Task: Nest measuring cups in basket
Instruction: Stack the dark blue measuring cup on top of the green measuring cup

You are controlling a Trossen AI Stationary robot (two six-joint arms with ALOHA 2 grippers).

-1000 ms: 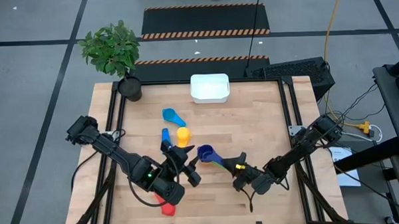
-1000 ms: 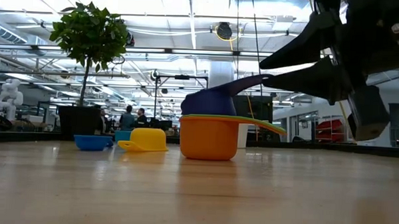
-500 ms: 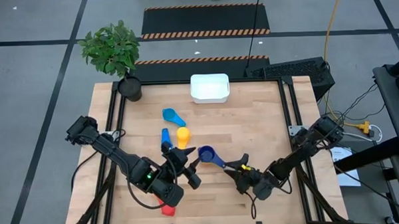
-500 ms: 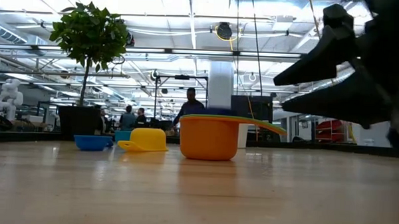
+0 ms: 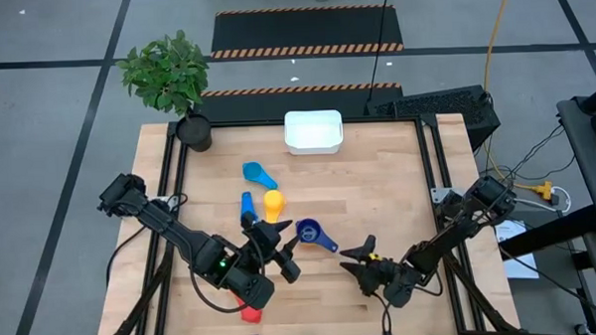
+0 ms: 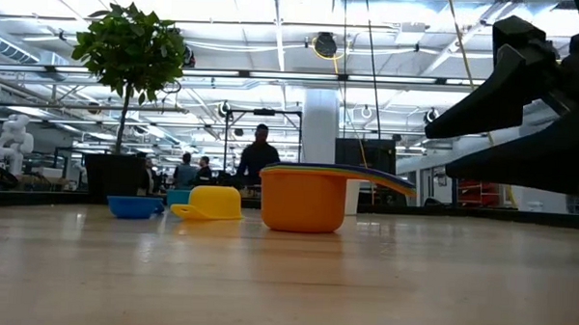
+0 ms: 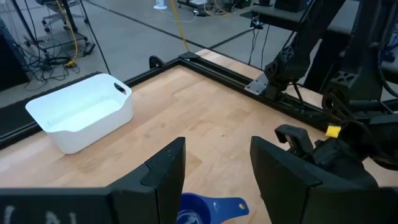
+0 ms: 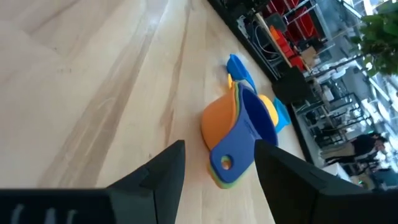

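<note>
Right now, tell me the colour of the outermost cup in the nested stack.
Orange; the outermost cup shows best in the low view, with dark blue nested on top.

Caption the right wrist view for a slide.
Open right gripper faces the nested stack of measuring cups, dark blue innermost in an orange shell, on the wooden table.

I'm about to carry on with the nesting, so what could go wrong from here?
1. The nested stack sits right between the left gripper and the open right gripper; the arms could clash if both reach in.
2. The basket is at the far edge, so carrying the stack there could shake cups loose.
3. The red cup lies half hidden beneath the left arm and could be missed or knocked.
</note>
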